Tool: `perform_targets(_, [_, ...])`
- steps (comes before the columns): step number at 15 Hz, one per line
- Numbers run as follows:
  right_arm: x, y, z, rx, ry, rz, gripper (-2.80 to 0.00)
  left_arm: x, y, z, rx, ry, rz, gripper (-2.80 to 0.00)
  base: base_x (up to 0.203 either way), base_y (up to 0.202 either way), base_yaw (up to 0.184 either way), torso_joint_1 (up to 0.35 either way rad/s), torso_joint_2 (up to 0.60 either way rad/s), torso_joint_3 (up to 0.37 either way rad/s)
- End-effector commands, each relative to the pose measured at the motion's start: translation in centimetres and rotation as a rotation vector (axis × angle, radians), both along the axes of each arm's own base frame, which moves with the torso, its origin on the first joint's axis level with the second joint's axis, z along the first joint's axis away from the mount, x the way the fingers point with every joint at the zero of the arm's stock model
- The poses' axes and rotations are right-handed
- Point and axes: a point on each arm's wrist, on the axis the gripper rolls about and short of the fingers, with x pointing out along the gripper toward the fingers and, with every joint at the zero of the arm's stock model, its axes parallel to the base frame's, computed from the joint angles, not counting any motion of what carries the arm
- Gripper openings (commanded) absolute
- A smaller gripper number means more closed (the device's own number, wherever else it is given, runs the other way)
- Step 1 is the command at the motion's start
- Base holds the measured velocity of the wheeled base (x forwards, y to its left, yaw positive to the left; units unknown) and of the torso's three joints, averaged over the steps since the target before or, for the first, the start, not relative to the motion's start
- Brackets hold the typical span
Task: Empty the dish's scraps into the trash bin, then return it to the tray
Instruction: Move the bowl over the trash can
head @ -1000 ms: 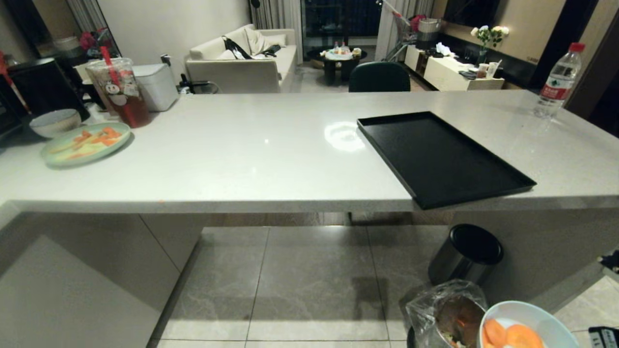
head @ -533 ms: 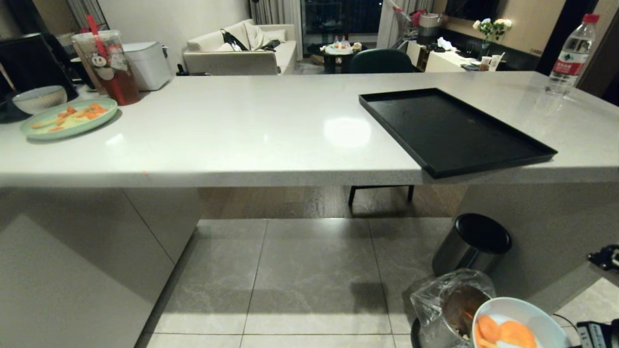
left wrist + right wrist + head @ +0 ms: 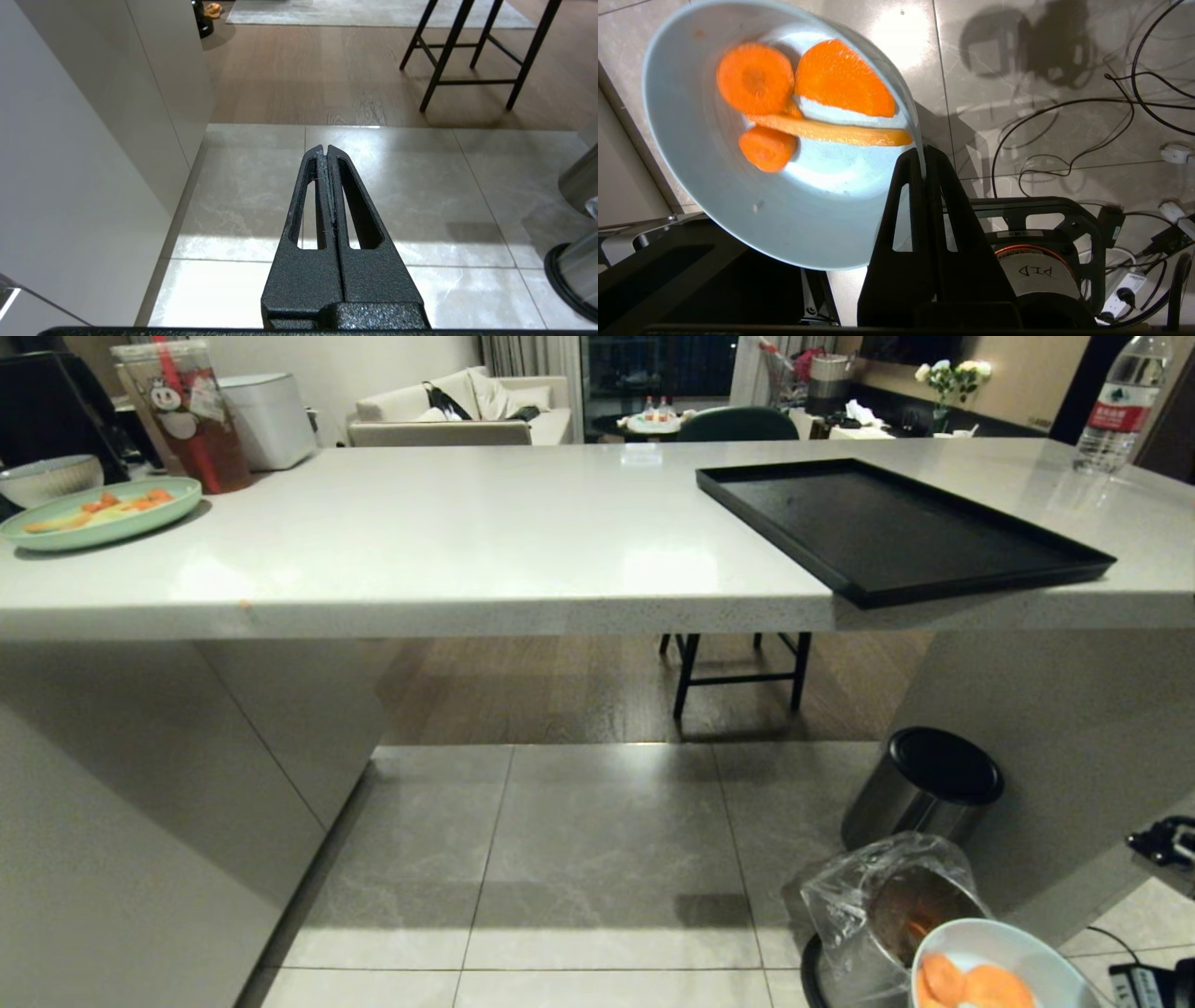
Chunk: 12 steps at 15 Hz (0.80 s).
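The right gripper [image 3: 924,156] has its fingers closed tight on the rim of the light-blue bowl [image 3: 752,154], which is held low at the robot's right, just beside the plastic-lined trash bin [image 3: 910,910] on the floor. In the head view the bowl's rim overlaps the near edge of the bin's mouth. The carrot slices [image 3: 803,100] lie inside the bowl: two round slices, a half slice and a long strip. The bowl is tilted in the right wrist view. The black tray [image 3: 896,527] lies on the white bench [image 3: 467,541] at its right part, and one corner of the tray projects past the bench's near edge. A steel bin with a black domed lid [image 3: 929,793] stands just behind the lined bin, close to the bench's side panel. The tiled floor [image 3: 597,859] to the left of both bins is open as far as the cabinet wall. Cables [image 3: 1064,140] lie on the floor to the robot's right. The left gripper [image 3: 327,149] hangs above the tiles with its fingers pressed together, holding nothing. A green plate [image 3: 98,513] with food sits near the bench's left end, beside a lidded drink cup [image 3: 182,415]. A water bottle [image 3: 1116,401] with a red label stands at the far right; its print is too small to read. A label on the robot's body reads "PID" [image 3: 1035,270], seen inverted.
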Motion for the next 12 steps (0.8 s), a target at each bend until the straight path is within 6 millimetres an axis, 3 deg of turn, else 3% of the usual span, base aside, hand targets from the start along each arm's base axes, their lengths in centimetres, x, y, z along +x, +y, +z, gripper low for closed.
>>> perform_targets(1, [-0.13, -0.04, -0.08, -0.001, 0.005, -0.002, -2.80, 0.00, 0.00, -0.02, -0.001, 0.001, 0.000, -2.80, 0.000, 0.000, 0.000, 0.000, 0.00, 0.000])
perform_targets(12, [-0.31, -0.09, -0.32, 0.002, 0.014, 0.004, -2.80, 0.01, 0.00, -0.02, 0.000, 0.002, 0.000, -2.80, 0.000, 0.000, 0.000, 0.004, 0.03, 0.033])
